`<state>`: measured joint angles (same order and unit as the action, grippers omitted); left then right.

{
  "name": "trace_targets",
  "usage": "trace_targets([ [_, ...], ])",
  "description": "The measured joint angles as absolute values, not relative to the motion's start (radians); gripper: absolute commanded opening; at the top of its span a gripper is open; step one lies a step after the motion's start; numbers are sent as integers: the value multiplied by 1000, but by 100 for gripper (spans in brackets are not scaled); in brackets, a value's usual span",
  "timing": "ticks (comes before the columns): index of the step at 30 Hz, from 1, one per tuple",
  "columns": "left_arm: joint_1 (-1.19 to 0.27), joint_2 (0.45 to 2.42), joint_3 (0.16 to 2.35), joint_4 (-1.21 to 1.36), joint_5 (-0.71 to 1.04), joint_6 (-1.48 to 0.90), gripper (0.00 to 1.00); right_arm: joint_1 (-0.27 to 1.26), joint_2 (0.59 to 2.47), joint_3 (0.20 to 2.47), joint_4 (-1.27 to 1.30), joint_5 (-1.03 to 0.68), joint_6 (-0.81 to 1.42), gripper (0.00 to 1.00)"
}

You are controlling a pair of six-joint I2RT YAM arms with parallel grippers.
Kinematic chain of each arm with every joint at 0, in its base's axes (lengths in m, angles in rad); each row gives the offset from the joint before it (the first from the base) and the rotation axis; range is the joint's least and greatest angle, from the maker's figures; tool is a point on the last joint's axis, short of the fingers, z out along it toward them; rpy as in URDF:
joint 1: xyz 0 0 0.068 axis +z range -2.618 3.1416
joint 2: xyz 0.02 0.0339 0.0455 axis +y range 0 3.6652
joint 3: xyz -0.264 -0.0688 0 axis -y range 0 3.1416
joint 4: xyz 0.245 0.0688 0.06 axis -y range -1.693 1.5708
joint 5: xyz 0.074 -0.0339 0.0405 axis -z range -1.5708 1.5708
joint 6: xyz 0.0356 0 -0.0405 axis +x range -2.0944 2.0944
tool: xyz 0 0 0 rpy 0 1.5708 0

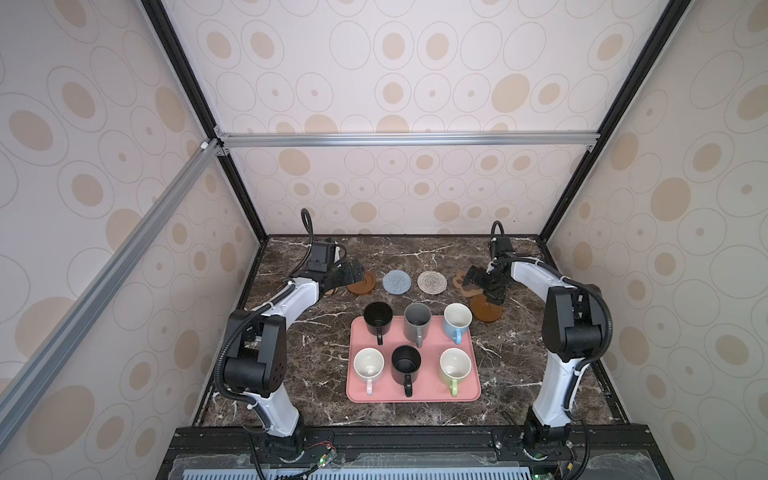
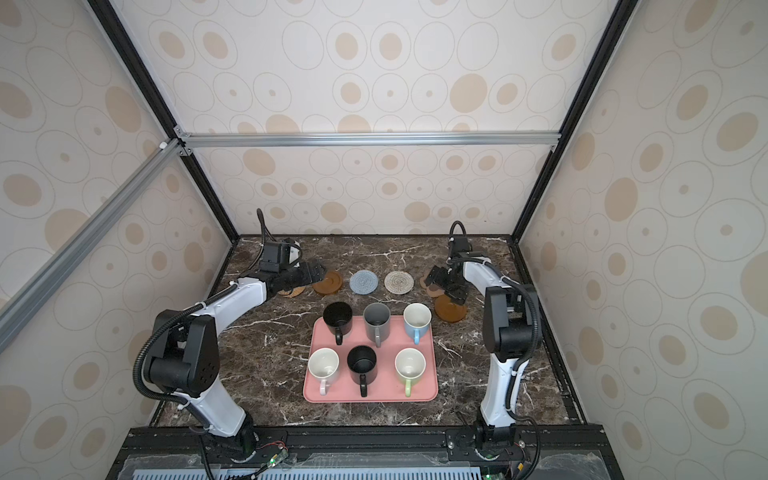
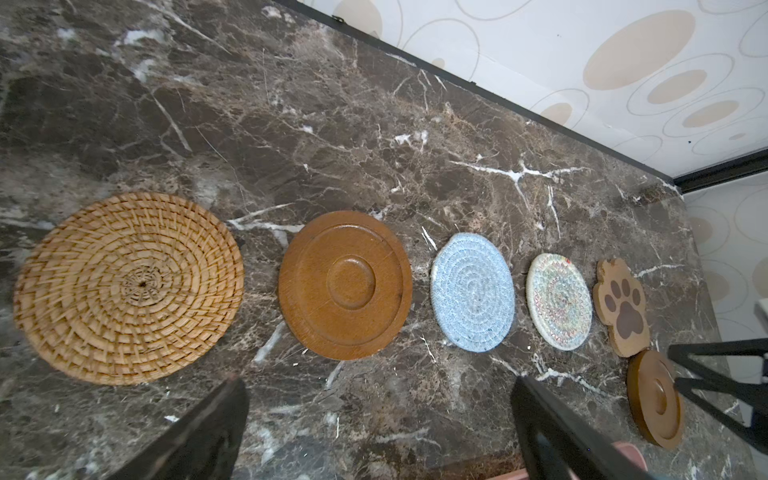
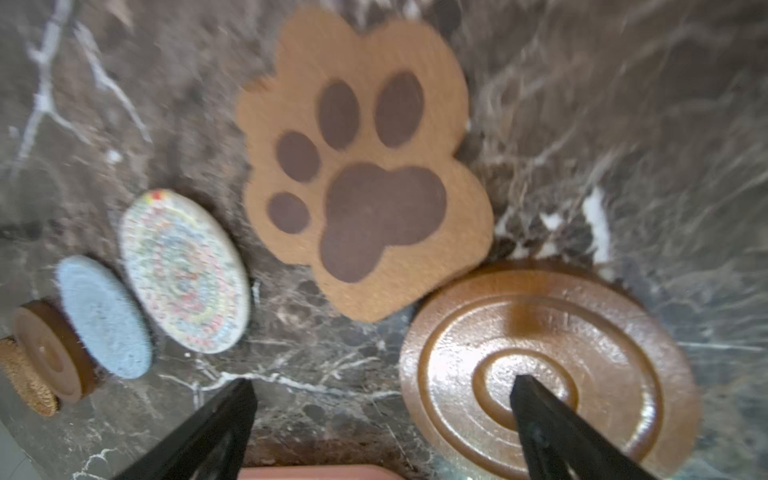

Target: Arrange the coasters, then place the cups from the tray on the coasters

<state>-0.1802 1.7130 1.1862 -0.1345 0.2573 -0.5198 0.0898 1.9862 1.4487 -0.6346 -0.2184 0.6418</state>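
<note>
Hanging wide open with nothing in it, the left gripper (image 3: 376, 386) is over the dark marble table (image 3: 374, 124), near the woven rattan disc (image 3: 129, 286) and one brown disc (image 3: 345, 284). The right gripper (image 4: 382, 382) is wide open and empty too, with one finger above the middle of the other brown disc (image 4: 582, 332), just beside the paw coaster (image 4: 361, 166). Six cups (image 1: 417, 318) stand on the pink tray (image 1: 430, 386) on the table, with pale spotted walls (image 1: 415, 187) around.

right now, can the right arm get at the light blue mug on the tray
Probably yes. The right pincer hangs open over the brown disc coaster beside the far right corner of the pink tray, where the light blue mug stands. Nothing stands between them.
</note>
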Motion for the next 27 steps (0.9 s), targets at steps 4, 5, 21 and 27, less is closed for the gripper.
trace_targets([
  [4,-180,1717,1201,-138,263,-519,100,90,1978,1395,-595,-241,672,100],
  [5,-180,1718,1204,-137,263,-519,100,90,1976,1390,-585,-244,676,100],
  [21,-180,1718,1209,-138,264,-520,100,88,1979,1401,-635,-133,664,100],
  [27,-180,1718,1209,-137,264,-520,100,79,2006,1437,-682,-80,646,100],
])
